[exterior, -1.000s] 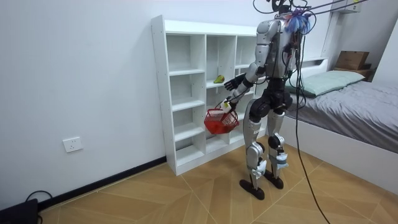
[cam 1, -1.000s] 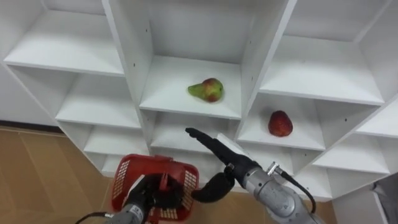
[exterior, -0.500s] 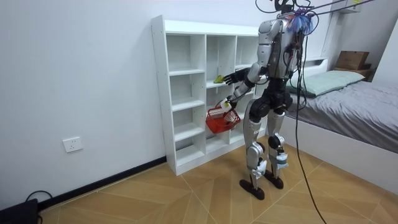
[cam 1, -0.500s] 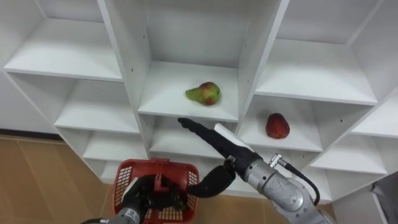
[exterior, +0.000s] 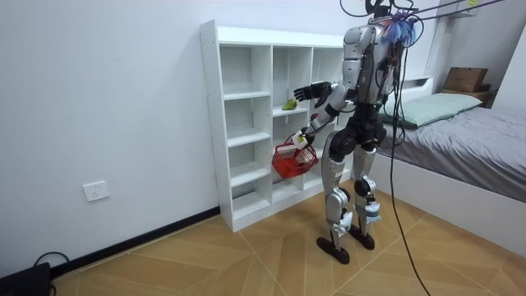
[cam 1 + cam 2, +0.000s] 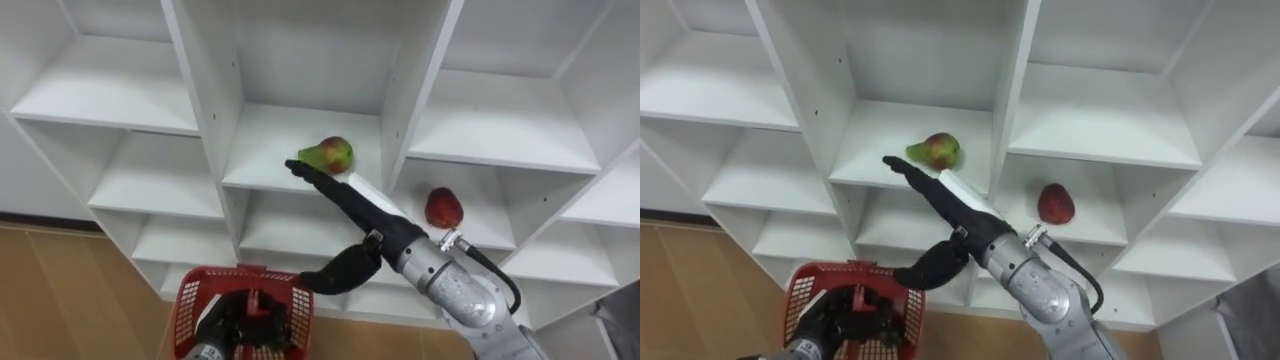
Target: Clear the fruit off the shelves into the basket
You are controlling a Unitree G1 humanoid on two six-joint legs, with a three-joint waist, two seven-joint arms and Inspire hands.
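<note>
A green-red pear [image 6: 330, 154] lies on the middle shelf of the white closet [image 6: 300, 185]. A red fruit [image 6: 443, 207] lies one compartment to the right and lower. My right hand [image 6: 375, 225] is open and stretched forward, with straight fingers whose tips reach the shelf edge just left of the pear and the thumb hanging below. My left hand [image 6: 228, 325] is shut on the handle of the red basket [image 6: 192, 305], low in front of the closet. In the room view I stand facing the closet [image 5: 246, 123], the right hand [image 5: 311, 90] raised towards the pear [image 5: 289, 104].
White upright dividers [image 6: 410, 100] flank the pear's compartment. The other compartments in view hold nothing. In the room view a bed [image 5: 468, 131] stands behind me at the right, with wooden floor [image 5: 246, 255] all round.
My right hand has risen and reached forward, from below the pear's shelf up to its edge beside the pear. The basket has stayed at about the same height.
</note>
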